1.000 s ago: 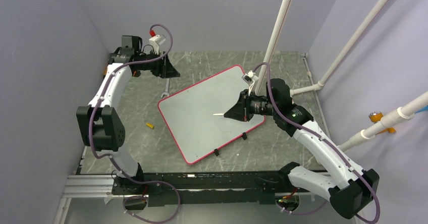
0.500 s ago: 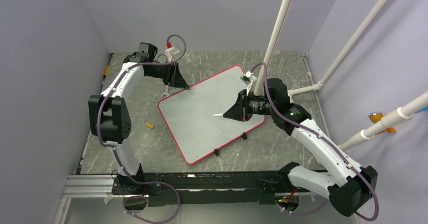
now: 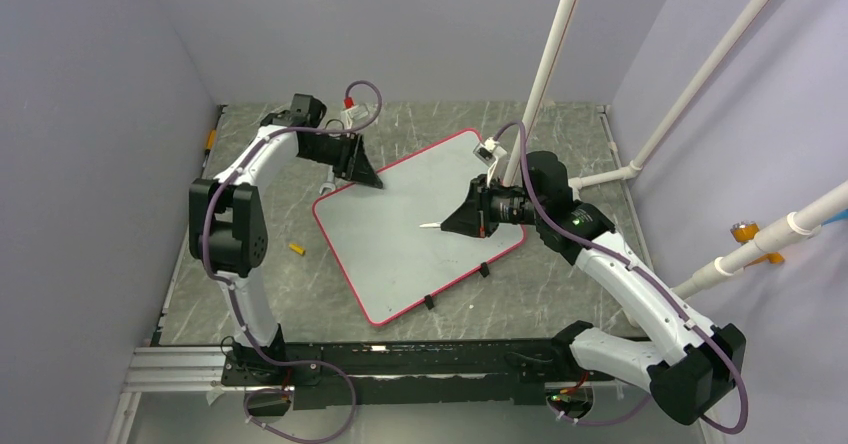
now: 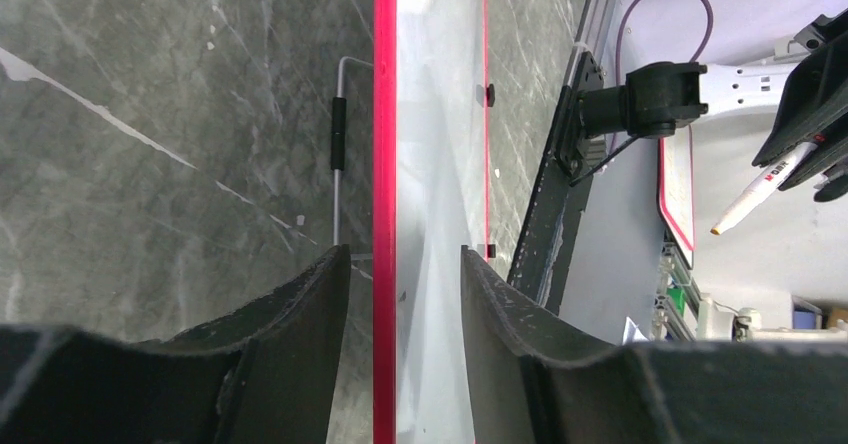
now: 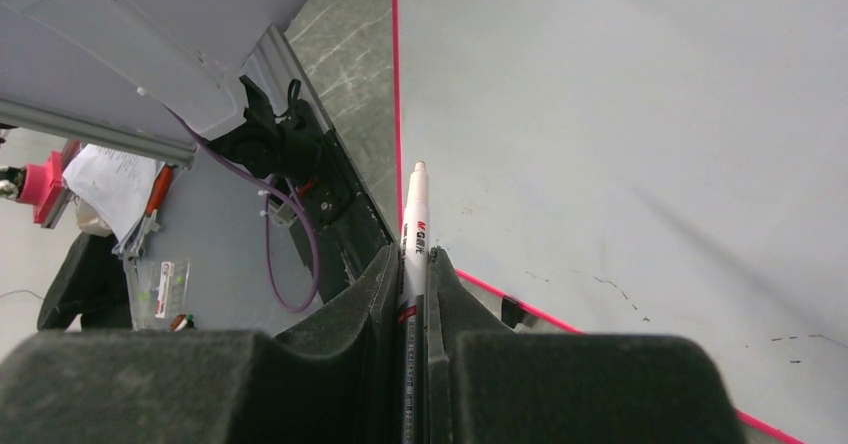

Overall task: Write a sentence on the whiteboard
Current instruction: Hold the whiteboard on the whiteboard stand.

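Two arms share this step, which I judge to be steadying the board before the first stroke. The large flat pale grey whiteboard (image 3: 400, 259) with its thin red-pink rim lies askew in the middle of the grey marbled bench (image 3: 270, 284), one rounded corner turned toward the far edge. None of the sentence shows on it, only a few faint dark specks in the right wrist view. The left end effector (image 3: 366, 177) sits at the board's edge nearest the far-left of the bench, its fingers spread with the red rim running between them, one over bench and one over board. Whether either pad touches the rim I cannot tell. The right end effector (image 3: 452, 226) is pressed together on a slim white marker pen (image 3: 432, 226), whose tip hangs over the middle of the board. To do this well, the left fingers should settle squarely on the rim and hold the board firm before the pen comes down. The pen should land well toward one side, leaving room for a full line, and press lightly so the thin board does not skate toward the near edge. A small orange-yellow cap (image 3: 296, 249) lies on the bench toward the left edge, well apart from the board.
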Robot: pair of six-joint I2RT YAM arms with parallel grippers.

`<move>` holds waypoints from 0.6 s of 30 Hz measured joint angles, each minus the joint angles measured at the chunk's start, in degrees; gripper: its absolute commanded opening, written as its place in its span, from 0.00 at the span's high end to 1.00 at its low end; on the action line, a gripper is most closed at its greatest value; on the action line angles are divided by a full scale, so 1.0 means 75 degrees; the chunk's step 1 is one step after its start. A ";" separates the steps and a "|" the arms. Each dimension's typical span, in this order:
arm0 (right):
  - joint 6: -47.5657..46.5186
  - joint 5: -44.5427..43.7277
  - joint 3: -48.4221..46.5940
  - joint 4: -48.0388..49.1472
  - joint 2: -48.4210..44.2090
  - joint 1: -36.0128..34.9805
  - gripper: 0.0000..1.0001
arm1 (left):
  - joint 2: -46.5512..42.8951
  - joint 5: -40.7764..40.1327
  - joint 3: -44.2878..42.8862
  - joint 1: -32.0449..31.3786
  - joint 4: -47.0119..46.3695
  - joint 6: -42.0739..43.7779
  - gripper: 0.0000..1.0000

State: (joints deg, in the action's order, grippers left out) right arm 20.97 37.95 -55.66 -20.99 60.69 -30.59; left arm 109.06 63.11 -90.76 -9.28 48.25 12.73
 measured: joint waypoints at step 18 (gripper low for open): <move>-0.0003 -0.0003 0.0003 -0.0082 -0.0297 -0.0003 1.00 | 0.0224 0.0414 -0.0003 -0.0306 0.0382 -0.0393 1.00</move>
State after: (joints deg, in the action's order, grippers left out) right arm 20.95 37.93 -55.64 -21.61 58.46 -30.61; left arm 110.74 66.22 -90.78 -11.57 51.11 9.78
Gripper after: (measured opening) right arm 0.131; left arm 0.054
